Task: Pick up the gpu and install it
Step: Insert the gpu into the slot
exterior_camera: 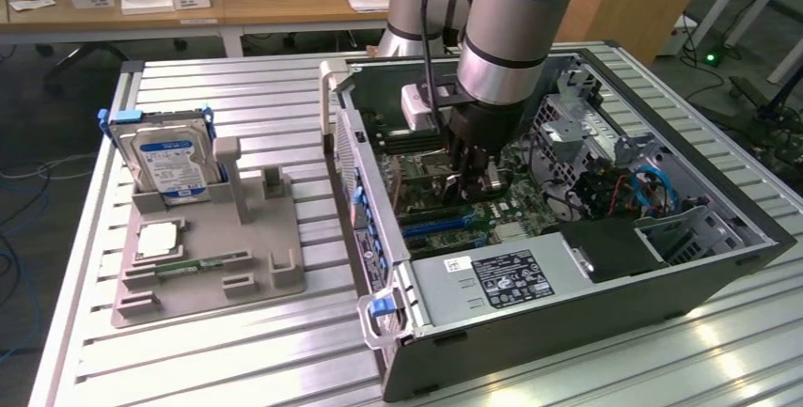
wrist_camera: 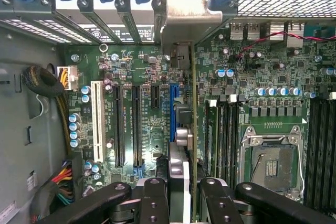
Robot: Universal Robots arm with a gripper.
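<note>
The gpu [wrist_camera: 192,129] shows edge-on in the wrist view as a thin upright board, with its pale metal bracket [wrist_camera: 186,14] at the case's rear slot openings. It stands over the motherboard [wrist_camera: 147,77], right beside the blue expansion slot [wrist_camera: 172,108]; I cannot tell whether it is seated. My gripper [wrist_camera: 184,200] is shut on the card's near edge, one black finger [wrist_camera: 155,200] on each side. In the exterior view the gripper [exterior_camera: 475,170] reaches down inside the open computer case [exterior_camera: 702,266], above the motherboard.
On the exterior view's left a grey holder tray [exterior_camera: 207,257] carries a silver hard drive with a blue label [exterior_camera: 169,164], a processor chip [exterior_camera: 158,238] and a green memory stick [exterior_camera: 201,264]. The power supply [exterior_camera: 502,280], cables [exterior_camera: 627,191] and CPU socket [wrist_camera: 273,163] crowd the case.
</note>
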